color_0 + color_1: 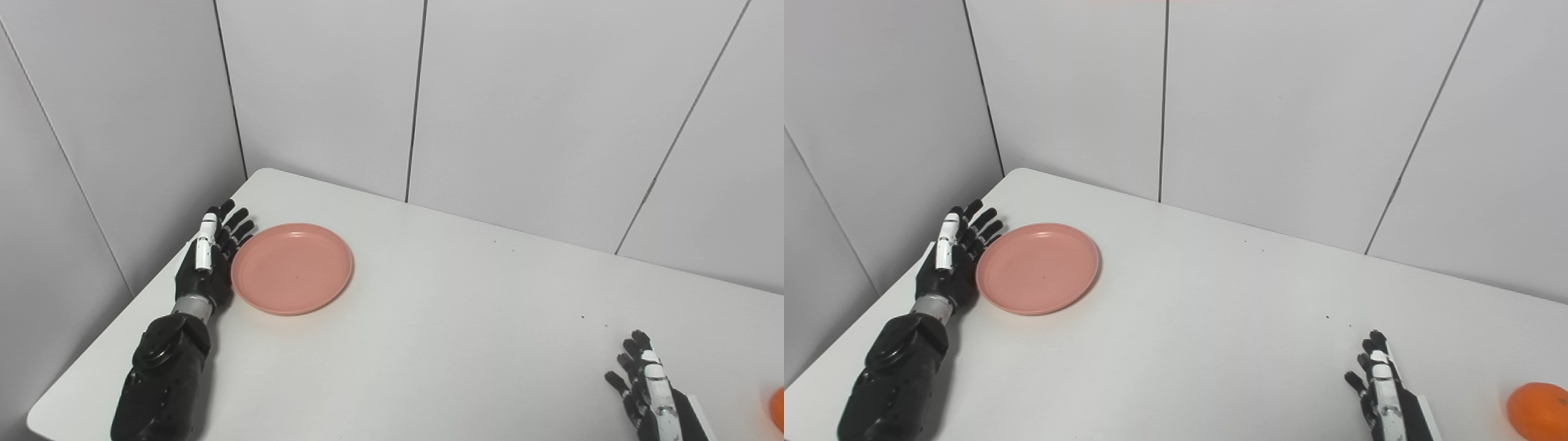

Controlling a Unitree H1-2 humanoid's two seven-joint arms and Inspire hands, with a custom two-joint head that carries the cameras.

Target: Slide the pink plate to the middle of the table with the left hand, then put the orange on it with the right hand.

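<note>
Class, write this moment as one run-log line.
left hand: open, against plate's left rim | plate: empty, far left of table | right hand: open, idle | orange: on table, right of right hand

Matt pink plate (pixel 292 268) on smooth white table (pixel 429 343)

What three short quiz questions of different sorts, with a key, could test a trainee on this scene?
1. True or false: the orange lies on the pink plate.
2. Which hand is beside the plate? A) left hand B) right hand
3. Fill in: the orange is at the table's near ____ side.

Key: 1 false, it lies on the table, far from the plate. 2 A, fingers open, at the plate's left rim. 3 right.
</note>
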